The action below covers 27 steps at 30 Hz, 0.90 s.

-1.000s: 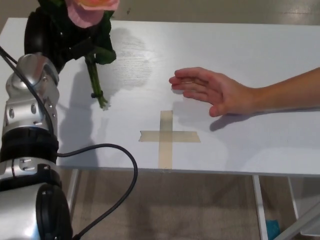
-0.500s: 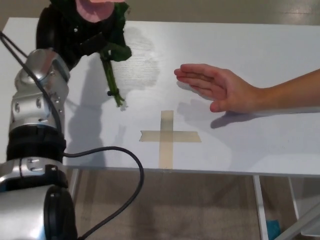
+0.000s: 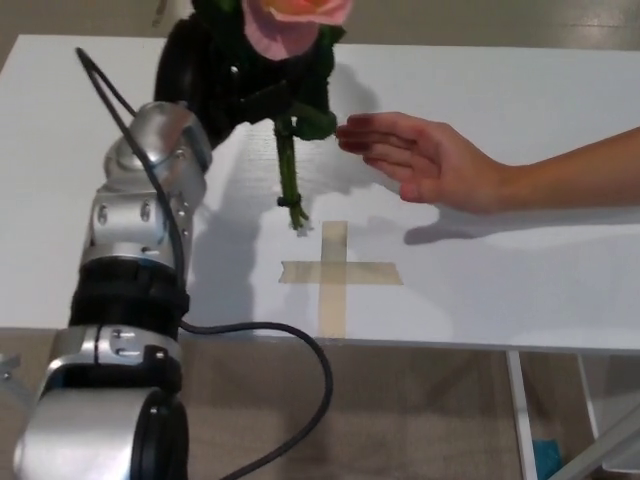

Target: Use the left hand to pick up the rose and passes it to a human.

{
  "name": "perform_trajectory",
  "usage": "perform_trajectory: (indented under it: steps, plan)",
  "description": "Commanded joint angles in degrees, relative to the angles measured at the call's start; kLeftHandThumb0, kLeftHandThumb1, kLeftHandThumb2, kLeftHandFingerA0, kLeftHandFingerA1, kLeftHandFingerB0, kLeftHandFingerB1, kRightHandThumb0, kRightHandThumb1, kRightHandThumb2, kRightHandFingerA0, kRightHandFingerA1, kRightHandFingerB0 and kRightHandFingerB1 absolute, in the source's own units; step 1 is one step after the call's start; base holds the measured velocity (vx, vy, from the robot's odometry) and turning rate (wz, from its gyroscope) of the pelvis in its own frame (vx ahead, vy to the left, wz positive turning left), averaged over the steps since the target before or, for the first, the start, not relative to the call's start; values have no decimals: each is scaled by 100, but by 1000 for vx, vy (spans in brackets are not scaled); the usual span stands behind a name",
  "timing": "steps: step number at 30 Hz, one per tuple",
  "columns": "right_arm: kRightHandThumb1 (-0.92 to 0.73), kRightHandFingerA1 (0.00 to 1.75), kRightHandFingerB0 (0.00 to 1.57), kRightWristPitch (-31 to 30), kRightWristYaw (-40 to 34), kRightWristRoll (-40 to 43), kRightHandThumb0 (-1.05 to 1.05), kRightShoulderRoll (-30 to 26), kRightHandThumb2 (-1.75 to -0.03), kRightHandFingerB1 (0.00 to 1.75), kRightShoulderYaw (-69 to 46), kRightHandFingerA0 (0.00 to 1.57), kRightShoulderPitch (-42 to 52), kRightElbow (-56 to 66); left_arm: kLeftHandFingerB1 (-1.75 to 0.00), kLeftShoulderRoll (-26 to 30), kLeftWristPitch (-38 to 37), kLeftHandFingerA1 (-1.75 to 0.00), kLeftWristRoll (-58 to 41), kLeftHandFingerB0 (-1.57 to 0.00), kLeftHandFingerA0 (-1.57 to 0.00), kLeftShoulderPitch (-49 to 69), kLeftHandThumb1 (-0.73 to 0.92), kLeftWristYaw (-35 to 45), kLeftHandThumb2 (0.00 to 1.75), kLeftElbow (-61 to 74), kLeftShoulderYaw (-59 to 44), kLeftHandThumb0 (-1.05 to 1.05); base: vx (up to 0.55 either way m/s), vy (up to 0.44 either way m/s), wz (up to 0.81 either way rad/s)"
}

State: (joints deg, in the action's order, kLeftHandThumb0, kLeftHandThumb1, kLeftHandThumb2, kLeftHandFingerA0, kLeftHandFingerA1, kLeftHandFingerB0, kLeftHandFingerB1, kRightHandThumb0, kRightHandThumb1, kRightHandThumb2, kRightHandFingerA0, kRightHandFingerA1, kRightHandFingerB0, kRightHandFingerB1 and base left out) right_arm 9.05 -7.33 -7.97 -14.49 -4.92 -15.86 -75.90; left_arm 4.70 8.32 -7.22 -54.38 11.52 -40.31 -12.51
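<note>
My left hand (image 3: 225, 70) is shut on the rose (image 3: 295, 25), holding it upright above the white table (image 3: 520, 90). The pink bloom is at the top edge of the head view, and the green stem (image 3: 289, 175) hangs down to just above the tape cross (image 3: 335, 272). A person's open hand (image 3: 425, 160) reaches in from the right, its fingertips next to the stem and leaves; I cannot tell whether they touch. My right hand does not show.
My silver left forearm (image 3: 140, 240) and a black cable (image 3: 290, 400) fill the left side. The table's front edge runs across at the bottom, with floor and a table leg (image 3: 520, 420) below it.
My left arm has carried the rose to the right, from the table's left side to beside the person's fingers. The person's hand has lifted slightly toward it.
</note>
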Motion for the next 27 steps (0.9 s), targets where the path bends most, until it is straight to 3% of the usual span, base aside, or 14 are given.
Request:
perform_trajectory:
  steps: [1, 9, 27]
  plan:
    - [-63, 43, 56, -84, 66, 27, -27, 2, -59, 40, -11, 68, 25, -2, -106, -304, 66, -143, -62, -84, -95, 152, 78, -76, 73, 9, 206, -17, 0, 0, 0]
    - [-63, 43, 56, -85, 85, 38, -27, 5, -59, 39, -27, 68, -15, -7, -101, -750, 154, -142, -69, -80, -95, 124, 79, -178, 72, 189, 521, -16, 0, 0, 0]
    - [-63, 43, 56, -53, 61, -1, -28, 56, -59, 40, 15, 68, -74, 7, -110, -1658, 92, -144, -308, -77, -90, -267, 82, -457, 72, -177, 747, -13, 0, 0, 0]
